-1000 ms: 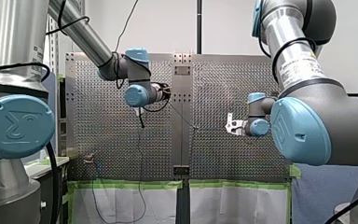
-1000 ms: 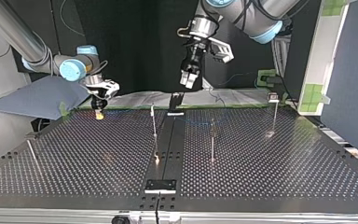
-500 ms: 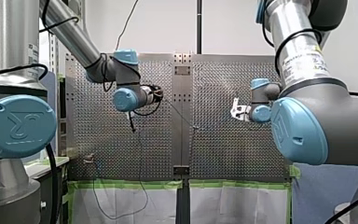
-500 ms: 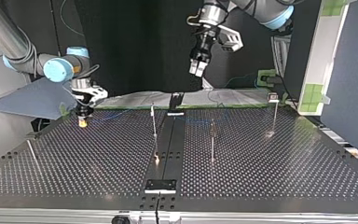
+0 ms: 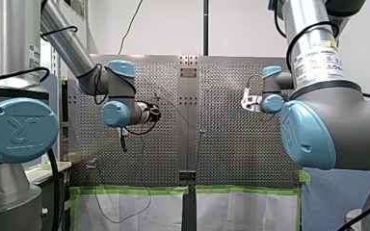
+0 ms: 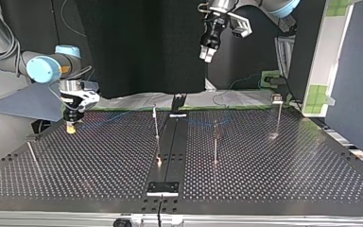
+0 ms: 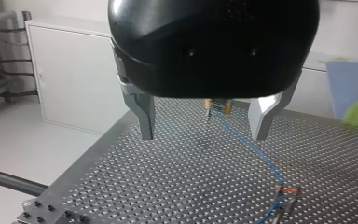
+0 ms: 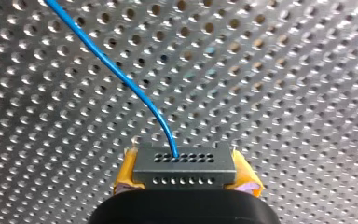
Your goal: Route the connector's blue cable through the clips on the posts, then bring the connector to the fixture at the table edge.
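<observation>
Pinching the connector [image 8: 184,167] are right tool's [image 8: 185,175] pads [image 8: 126,173].

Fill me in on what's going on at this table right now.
Two robot arms are routing a cable. My right gripper is shut on a small grey connector, clamped between its yellow pads, low over the perforated table at the top view's left. The blue cable trails from the connector across the table toward a clip. My left gripper is open, holds nothing, and hangs high above the table.
</observation>
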You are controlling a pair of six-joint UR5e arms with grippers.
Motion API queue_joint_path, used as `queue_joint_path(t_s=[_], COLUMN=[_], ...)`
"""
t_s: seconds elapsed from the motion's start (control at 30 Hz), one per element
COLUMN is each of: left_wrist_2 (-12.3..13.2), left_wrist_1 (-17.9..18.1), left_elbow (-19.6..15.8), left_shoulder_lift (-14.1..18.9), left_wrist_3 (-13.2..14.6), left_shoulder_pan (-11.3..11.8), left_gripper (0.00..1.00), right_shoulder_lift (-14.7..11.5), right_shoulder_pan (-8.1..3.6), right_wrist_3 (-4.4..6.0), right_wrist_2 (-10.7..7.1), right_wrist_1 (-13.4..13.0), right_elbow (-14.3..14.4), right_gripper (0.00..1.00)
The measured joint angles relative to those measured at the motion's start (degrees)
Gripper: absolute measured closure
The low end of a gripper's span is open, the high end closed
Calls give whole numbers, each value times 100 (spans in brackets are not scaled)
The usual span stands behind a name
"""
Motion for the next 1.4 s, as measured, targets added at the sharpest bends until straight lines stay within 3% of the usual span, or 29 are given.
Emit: queue_joint_path(t_s=[0.3, 0.5, 0.63, 0.83, 1.4], left_wrist_2=[3, -11, -17, -27, -35], left_wrist_1=[-9, -7, -4, 2, -3], left_elbow=[-79, -81, -81, -81, -81], left_shoulder_lift=[-7, -10, -18, -111, -228], left_wrist_3=[15, 110, 138, 173, 243], left_shoulder_pan=[-7, -2, -1, 0, 0], left_gripper=[1, 1, 1, 1, 1], right_shoulder_lift=[-450, -717, -898, -822, -549], right_shoulder_pan=[-80, -225, -329, -476, -841], right_wrist_3=[-110, -343, -553, -779, -791], right_wrist_2=[11, 90, 98, 134, 137], right_wrist_1=[201, 330, 359, 426, 385], right_elbow=[0, 0, 0, 0, 1], right_gripper=[100, 100, 100, 100, 100])
